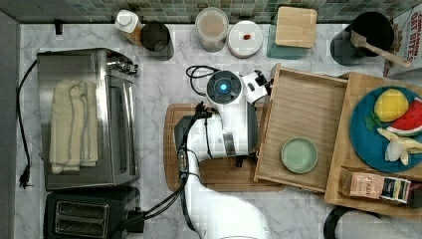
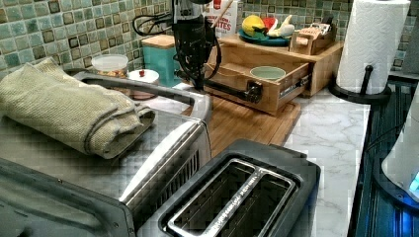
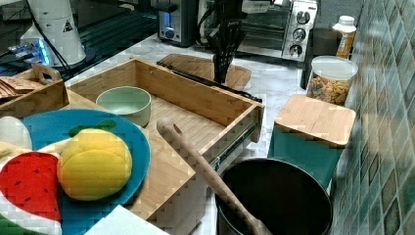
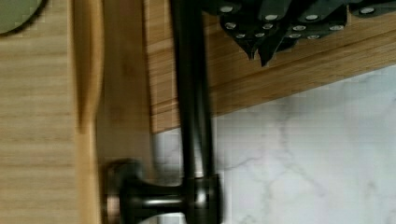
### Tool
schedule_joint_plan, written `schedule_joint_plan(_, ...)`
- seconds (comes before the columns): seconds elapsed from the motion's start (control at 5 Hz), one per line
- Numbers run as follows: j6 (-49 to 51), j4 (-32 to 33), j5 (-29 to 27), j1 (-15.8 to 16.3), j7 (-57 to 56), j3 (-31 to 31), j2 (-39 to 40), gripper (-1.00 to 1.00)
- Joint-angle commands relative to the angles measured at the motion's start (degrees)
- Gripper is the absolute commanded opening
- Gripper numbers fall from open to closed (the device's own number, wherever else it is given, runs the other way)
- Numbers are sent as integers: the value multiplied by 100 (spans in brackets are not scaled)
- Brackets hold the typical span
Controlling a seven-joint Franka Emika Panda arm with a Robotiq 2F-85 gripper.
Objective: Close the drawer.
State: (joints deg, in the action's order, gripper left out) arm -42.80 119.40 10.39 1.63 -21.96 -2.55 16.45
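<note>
Pushing off-centre, the gripper [image 3: 222, 73], its fingers almost closed, beside the handle [image 4: 194, 107], could skew the open drawer [image 1: 303, 119] and jostle its bowl [image 1: 299, 155].

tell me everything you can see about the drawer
The drawer is a shallow light-wood box with thin raised walls and a pale, fine-grained bottom. It stands pulled well out of the wooden stand, on metal side rails. A dark metal bar handle runs along its front panel on round posts. Inside sits one small green bowl, nearer one side wall. The gripper hangs just outside the front, by the handle, above the cutting board.
</note>
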Motion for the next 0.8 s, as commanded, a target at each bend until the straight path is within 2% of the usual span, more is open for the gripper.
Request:
schedule_joint_plan(0.2, -15, 141, -10, -732, -1330, -453, -222, -100)
schedule_joint_plan(0.4, -120, 226, -32, -1050, -1589, -477, -196, -100)
schedule_joint_plan(0.8, -341, 283, 127, -1570, -2508, -914, -69, -100)
